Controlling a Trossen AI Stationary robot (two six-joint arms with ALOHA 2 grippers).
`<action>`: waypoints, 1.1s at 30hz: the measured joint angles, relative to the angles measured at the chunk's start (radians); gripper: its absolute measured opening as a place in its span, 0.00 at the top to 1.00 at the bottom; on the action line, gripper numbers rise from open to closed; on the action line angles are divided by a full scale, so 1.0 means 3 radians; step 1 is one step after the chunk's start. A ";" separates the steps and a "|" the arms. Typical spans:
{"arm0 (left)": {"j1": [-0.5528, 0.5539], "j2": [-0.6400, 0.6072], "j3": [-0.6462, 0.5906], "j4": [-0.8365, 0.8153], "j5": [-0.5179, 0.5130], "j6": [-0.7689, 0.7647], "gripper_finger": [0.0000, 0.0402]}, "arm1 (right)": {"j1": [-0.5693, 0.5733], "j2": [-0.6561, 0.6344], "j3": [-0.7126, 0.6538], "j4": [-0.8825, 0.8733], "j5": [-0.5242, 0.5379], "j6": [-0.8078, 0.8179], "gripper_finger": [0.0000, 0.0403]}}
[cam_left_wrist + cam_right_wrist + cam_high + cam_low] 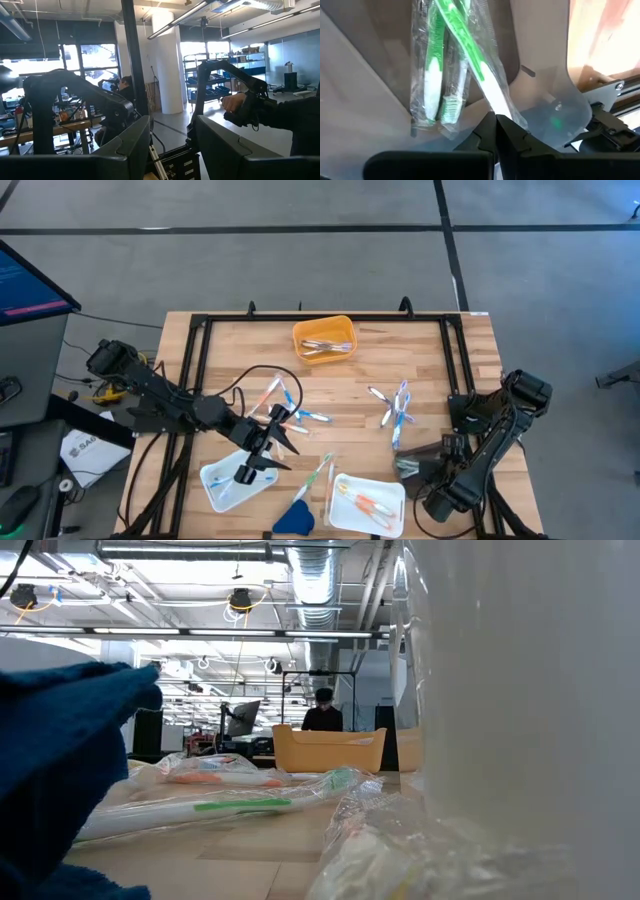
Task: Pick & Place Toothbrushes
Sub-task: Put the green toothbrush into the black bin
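Observation:
My right gripper (pixel 496 122) is at the table's right, over a clear tray (pixel 412 468), shut on a wrapped green-and-white toothbrush (pixel 470 50). Two more green toothbrushes (pixel 437 85) lie in that tray. Loose wrapped toothbrushes lie on the wood in two clusters (pixel 290 412) (pixel 395 408), and a green one (pixel 318 472) lies nearer the front. My left gripper (pixel 172 145) stands open and holds nothing, above the near-left white tray (pixel 225 480). My right gripper pinches the wrapped toothbrush's white handle end (pixel 499 106) between its two fingertips, coming steeply from above. The toothbrush slants away from the fingers across the two others, its green far part over the tray's floor.
An orange tray (pixel 323 338) with toothbrushes stands at the far middle. A white tray (pixel 367 502) with orange ones is at the near middle, and a dark-blue wedge (pixel 295 518) lies beside it. A black frame (pixel 200 340) borders the table. A person (pixel 322 712) is behind.

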 joint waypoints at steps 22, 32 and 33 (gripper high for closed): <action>0.0000 0.0000 0.0000 -0.0003 0.0001 0.0001 0.62 | 0.0021 0.0000 -0.0005 -0.0046 0.0170 0.0301 0.53; 0.0000 0.0000 0.0000 -0.0004 0.0001 0.0001 0.62 | 0.0063 0.0000 -0.0284 0.0110 0.0092 0.0302 0.52; 0.0000 0.0000 0.0000 -0.0003 0.0001 0.0001 0.62 | 0.0062 0.0000 -0.0284 0.0113 0.0094 0.0301 0.53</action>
